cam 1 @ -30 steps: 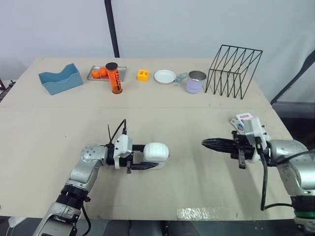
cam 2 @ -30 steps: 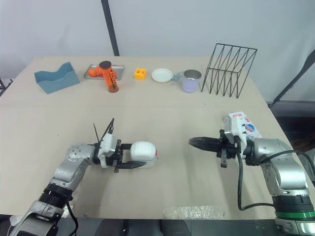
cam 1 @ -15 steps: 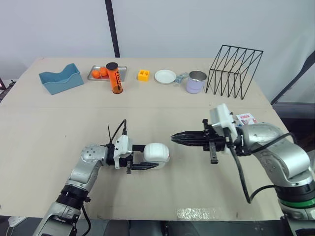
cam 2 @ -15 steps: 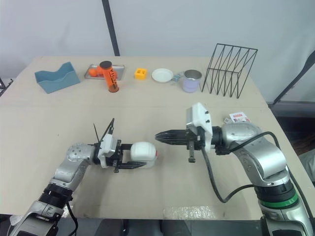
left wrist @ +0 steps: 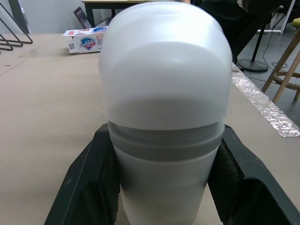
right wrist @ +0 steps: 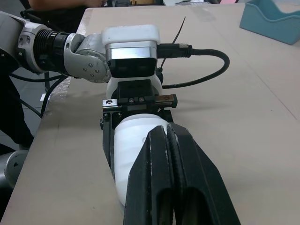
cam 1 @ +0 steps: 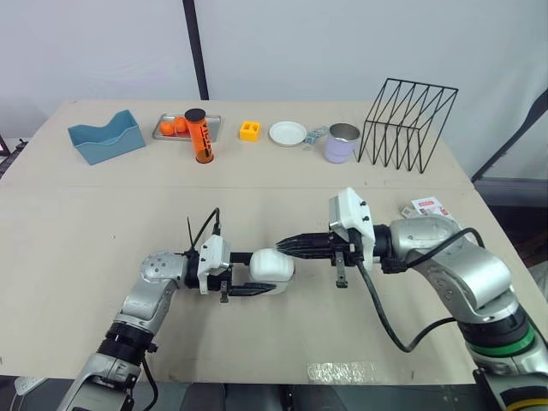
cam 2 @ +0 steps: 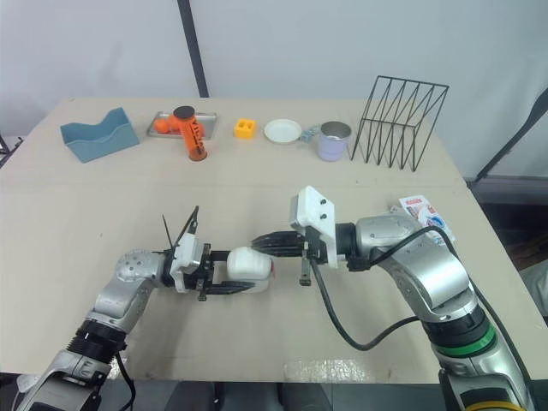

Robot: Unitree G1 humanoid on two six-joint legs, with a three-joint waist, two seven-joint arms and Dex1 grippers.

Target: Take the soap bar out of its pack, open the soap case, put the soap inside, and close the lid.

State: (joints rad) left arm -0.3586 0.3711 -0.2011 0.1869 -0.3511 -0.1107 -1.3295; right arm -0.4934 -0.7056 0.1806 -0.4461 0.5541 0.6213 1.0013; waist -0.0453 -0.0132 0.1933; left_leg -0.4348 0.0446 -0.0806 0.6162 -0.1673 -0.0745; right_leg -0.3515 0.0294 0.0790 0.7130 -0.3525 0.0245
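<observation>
The white soap case (cam 1: 272, 265) lies on its side at the table's front middle, lid to the right, with my left gripper (cam 1: 271, 274) shut on it. In the left wrist view the case (left wrist: 164, 93) sits between the two black fingers (left wrist: 86, 187). My right gripper (cam 1: 282, 248) is shut, and its joined tips rest against the case's upper right end; the right wrist view has these tips (right wrist: 164, 133) on the case (right wrist: 136, 140). The soap pack (cam 1: 426, 206), white with blue and red print, lies flat on the table at the far right, behind the right arm.
Along the back edge stand a blue tray (cam 1: 106, 137), a metal tray with oranges (cam 1: 175, 127), an orange bottle (cam 1: 199, 137), a yellow block (cam 1: 249, 131), a white plate (cam 1: 287, 133), a purple mug (cam 1: 341, 143) and a black wire rack (cam 1: 409, 124). A strip of tape (cam 1: 351, 372) marks the front edge.
My right arm has swung left from beside the soap pack across the table until its shut tips met the case. The left gripper and the case have stayed put.
</observation>
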